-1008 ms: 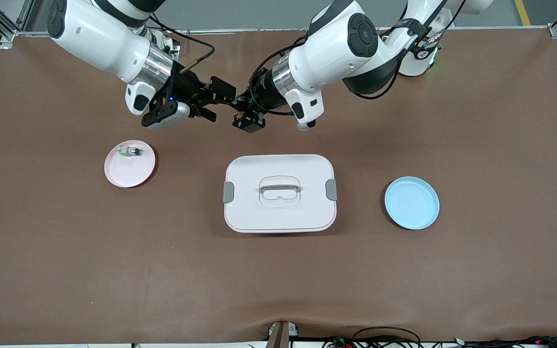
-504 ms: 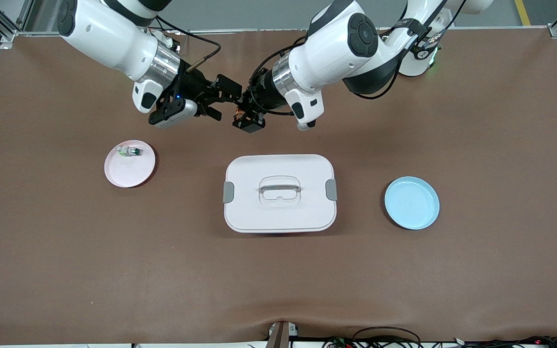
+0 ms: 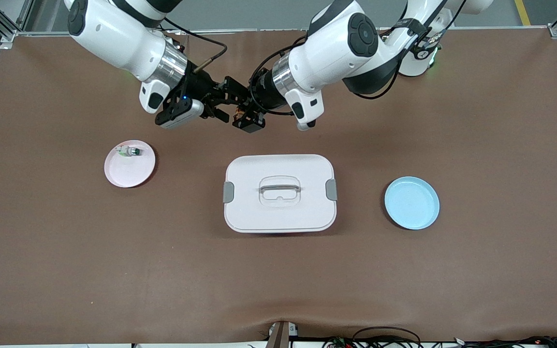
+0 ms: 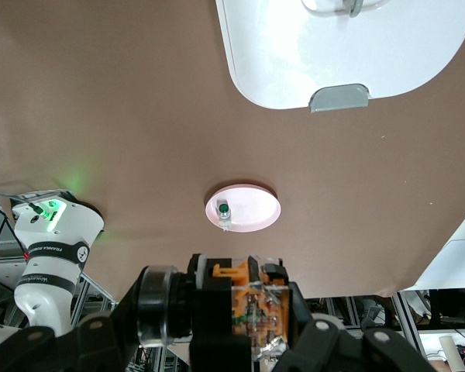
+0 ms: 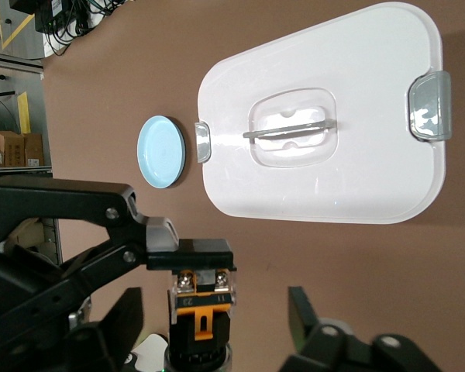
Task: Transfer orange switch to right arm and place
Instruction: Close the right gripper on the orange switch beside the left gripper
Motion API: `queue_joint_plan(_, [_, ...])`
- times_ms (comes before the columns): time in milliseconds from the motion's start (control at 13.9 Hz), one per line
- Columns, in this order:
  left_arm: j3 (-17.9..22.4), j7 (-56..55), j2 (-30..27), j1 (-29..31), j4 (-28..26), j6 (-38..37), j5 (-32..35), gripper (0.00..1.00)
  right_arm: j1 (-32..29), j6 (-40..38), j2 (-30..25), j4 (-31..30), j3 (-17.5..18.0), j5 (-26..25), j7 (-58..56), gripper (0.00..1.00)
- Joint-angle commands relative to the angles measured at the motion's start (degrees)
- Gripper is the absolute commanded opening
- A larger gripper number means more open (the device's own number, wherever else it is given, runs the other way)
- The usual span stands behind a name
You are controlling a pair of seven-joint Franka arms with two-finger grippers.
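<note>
**Handover point: switch sits between the right end effector's fingers, grip not yet made**

The orange switch (image 5: 202, 298) is off the desk, clamped in the left end effector (image 3: 242, 114), which is clenched on it over bare desk, above the strip between the arm bases and the white box (image 3: 279, 193). The switch is not on either plate.

The right end effector (image 3: 227, 102) meets it head-on from the right arm's end of the desk. In the right wrist view, the finger (image 5: 161, 240) against the switch's black top block is the left end effector's; both right fingers stand apart from the switch with open air between. The right end effector is therefore released, part-way spread around the part, not gripping it (judged from the gap on both sides).

Key relation: the switch lies directly between the right fingers, its long axis running across the line of approach, orange band toward the left end effector. The two end effectors are nearly tip to tip, so both are equally near; only the left carries the load.

Judgement: the coming move is a squeeze across the switch's body, with the left letting go only afterwards. Risk is an off-centre pinch, since one finger could touch first and push the part askew.

The pink plate (image 3: 129, 163), holding a small green-tipped part (image 3: 129, 152), lies toward the right arm's end; the blue plate (image 3: 412, 202) lies toward the left arm's end.
</note>
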Motion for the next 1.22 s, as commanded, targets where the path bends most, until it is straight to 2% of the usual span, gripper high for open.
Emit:
queue_joint_plan(0, [0.06,-0.08,0.66,-0.39,1.27,0.39,0.12,0.38,1.52,1.07,-0.09,-0.27,-0.56,1.24,-0.40,0.08])
queue_joint_plan(72, [-0.03,-0.08,0.66,-0.39,1.36,0.39,0.12,0.38,1.70,1.07,-0.09,-0.27,-0.56,1.33,-0.14,0.00])
queue_joint_plan(432, [-0.03,0.09,0.66,-0.39,1.27,0.39,0.12,0.39,1.70,1.16,0.08,0.25,-0.56,1.33,-0.05,0.00])
queue_joint_plan(648, [0.06,0.35,0.66,-0.30,1.36,0.39,0.12,0.45,1.70,1.07,0.52,0.61,-0.56,1.33,-0.05,0.00])
queue_joint_plan(720, [0.06,0.35,0.49,-0.13,1.45,0.39,0.03,0.50,1.79,0.81,0.44,0.52,-0.56,1.33,-0.13,0.00])
queue_joint_plan(864, [0.14,0.44,0.49,0.05,1.45,0.39,0.03,0.69,1.79,0.19,0.35,0.52,-0.56,1.24,-0.13,0.00])
queue_joint_plan(1008, [0.41,0.44,0.66,0.05,1.45,0.39,0.11,1.00,2.40,0.11,0.17,0.52,-0.56,0.98,-0.22,0.00])
queue_joint_plan(1152, [0.50,1.23,0.75,-0.04,1.45,0.39,0.46,1.00,2.49,-0.24,0.08,0.52,-0.56,0.54,0.22,0.00])
